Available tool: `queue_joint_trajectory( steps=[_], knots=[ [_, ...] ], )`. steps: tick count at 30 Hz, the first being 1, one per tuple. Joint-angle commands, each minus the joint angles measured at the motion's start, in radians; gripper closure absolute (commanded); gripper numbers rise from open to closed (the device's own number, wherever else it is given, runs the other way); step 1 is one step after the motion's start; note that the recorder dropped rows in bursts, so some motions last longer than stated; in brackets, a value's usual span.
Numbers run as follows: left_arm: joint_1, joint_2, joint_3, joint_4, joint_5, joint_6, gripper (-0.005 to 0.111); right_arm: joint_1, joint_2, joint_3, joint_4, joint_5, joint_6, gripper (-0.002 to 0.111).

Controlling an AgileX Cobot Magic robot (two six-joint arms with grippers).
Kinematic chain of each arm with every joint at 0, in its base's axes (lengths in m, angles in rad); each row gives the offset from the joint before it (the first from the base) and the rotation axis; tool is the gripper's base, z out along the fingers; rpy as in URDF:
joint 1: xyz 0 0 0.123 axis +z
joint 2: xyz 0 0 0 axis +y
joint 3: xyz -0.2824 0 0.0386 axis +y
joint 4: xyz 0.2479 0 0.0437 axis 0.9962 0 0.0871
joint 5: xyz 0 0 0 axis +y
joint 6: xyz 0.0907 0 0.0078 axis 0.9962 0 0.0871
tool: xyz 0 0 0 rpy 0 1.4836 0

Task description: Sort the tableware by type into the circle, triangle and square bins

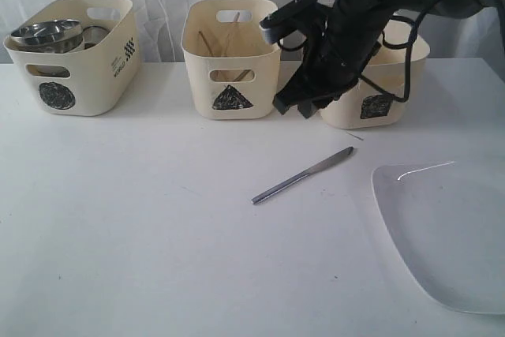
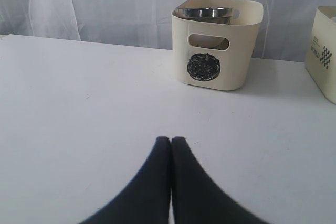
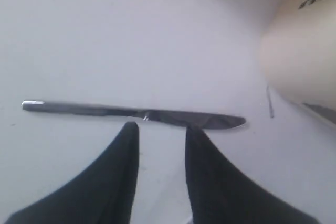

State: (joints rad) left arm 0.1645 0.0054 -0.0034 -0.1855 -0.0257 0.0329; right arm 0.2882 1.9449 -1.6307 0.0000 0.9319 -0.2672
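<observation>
Steel knife (image 3: 134, 113) lying beneath right end effector (image 3: 160, 129), jaws parted, untouched

A steel knife (image 1: 304, 174) lies flat on the white table (image 1: 118, 219), its blade pointing toward the square bin (image 1: 377, 106) and its handle toward the near edge. It lies apart from everything else. To its right a large white plate (image 1: 446, 234) lies flat, partly cut off by the picture's edge. Three cream bins stand in a row at the back. The circle bin (image 1: 75, 76), on the left, holds a steel bowl (image 1: 47, 33) with a steel mug (image 1: 95, 35) beside it. The triangle bin (image 1: 230, 76), in the middle, holds two wooden chopsticks (image 1: 211, 45) leaning inside. The square bin's contents are hidden.
</observation>
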Motion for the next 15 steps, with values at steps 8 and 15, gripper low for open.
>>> queue_joint_trajectory(
  steps=[8, 15],
  knots=[
    [0.002, -0.005, 0.003, -0.007, -0.003, -0.003, 0.107, 0.102, -0.007, 0.211, -0.107, -0.096, 0.991, 0.079],
    [0.002, -0.005, 0.003, -0.007, -0.003, -0.003, 0.107, 0.197, -0.007, 0.281, -0.304, -0.124, 1.324, 0.079]
  ],
)
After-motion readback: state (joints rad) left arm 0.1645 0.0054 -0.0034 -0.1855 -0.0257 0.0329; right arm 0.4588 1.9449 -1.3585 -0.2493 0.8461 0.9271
